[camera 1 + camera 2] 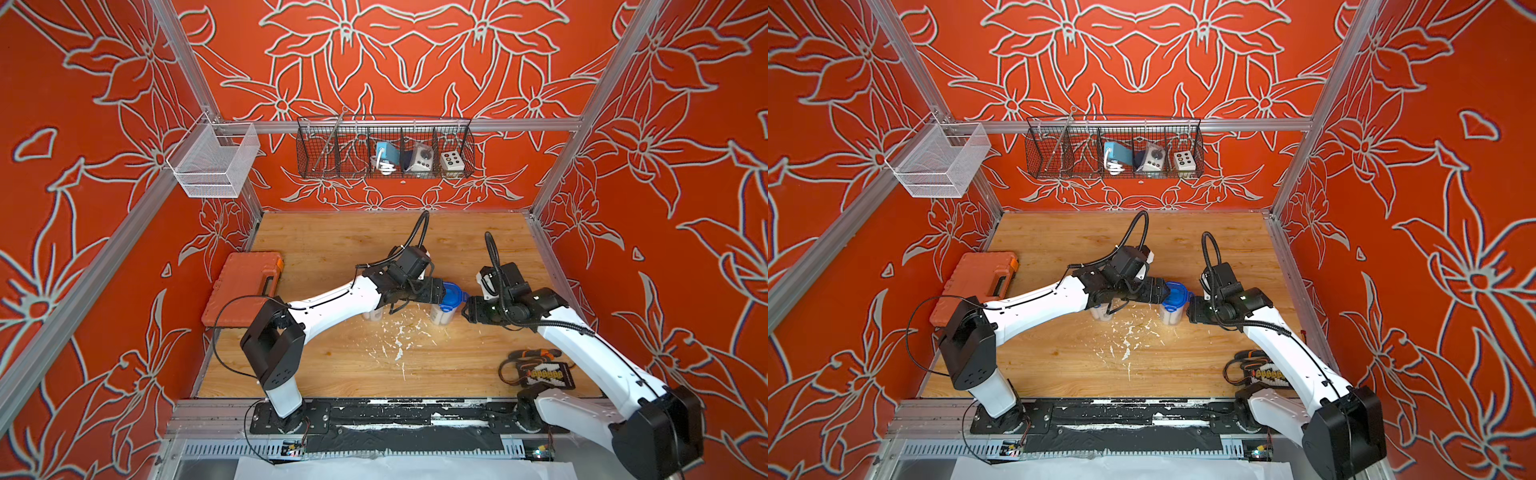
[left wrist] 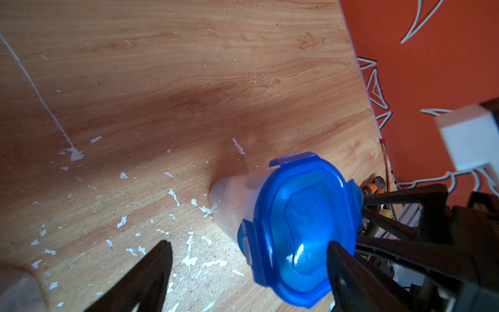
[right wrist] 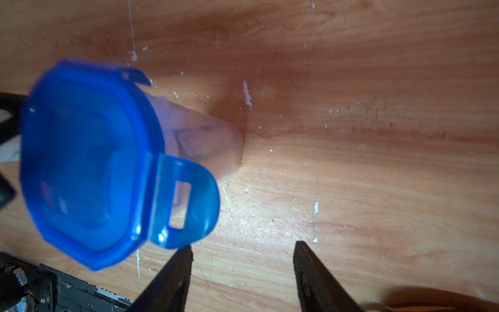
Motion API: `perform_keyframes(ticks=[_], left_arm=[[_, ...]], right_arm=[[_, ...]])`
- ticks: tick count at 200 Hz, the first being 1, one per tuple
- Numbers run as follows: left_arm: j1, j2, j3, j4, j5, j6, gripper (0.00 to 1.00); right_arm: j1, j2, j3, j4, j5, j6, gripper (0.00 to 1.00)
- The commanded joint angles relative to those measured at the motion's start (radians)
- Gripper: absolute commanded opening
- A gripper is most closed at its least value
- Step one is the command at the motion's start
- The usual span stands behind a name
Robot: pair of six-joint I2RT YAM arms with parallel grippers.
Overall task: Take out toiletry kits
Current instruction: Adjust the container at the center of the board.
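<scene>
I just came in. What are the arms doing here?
Both arms meet at a clear tub with a blue clip lid on the wooden table. The left gripper is open over the lid; the right gripper is open beside it, next to one raised clip. The lid is on; nothing is out yet.

Upper middle of a top view, a black wire basket [image 1: 324, 160] is hanging on the back rail, carrying a blue box [image 1: 388, 153] and two pale control units [image 1: 420, 160]. To its left, a white mesh basket [image 1: 216, 166] is hanging too. Down on the desk [image 1: 332, 245], an orange tool case [image 1: 241, 286] is lying at left. At centre, a clear tub [image 1: 441, 316] is standing upright, wearing a blue lid [image 3: 86, 162] with one clip flap [image 3: 186, 202] sticking out. White flecks [image 1: 399, 338] are littering the wood; a cabled black pack [image 1: 550, 374] is sitting lower right.
</scene>
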Motion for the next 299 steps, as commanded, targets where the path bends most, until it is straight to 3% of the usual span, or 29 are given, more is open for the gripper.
perform_keyframes(ticks=[1, 92, 173, 299], left_arm=[[-0.003, 0.016, -0.003, -0.008, 0.021, 0.026, 0.81], [-0.004, -0.033, -0.121, 0.015, 0.072, -0.005, 0.69], [0.040, -0.006, 0.019, -0.037, 0.029, 0.009, 0.83], [0.082, 0.061, 0.046, -0.053, 0.117, 0.060, 0.75]], right_arm=[[-0.020, 0.032, 0.054, 0.016, 0.036, -0.014, 0.62], [-0.058, 0.220, 0.228, 0.035, 0.015, -0.082, 0.62], [-0.063, 0.282, 0.281, 0.030, -0.059, -0.103, 0.61], [-0.066, 0.454, 0.441, 0.027, -0.164, -0.125, 0.60]])
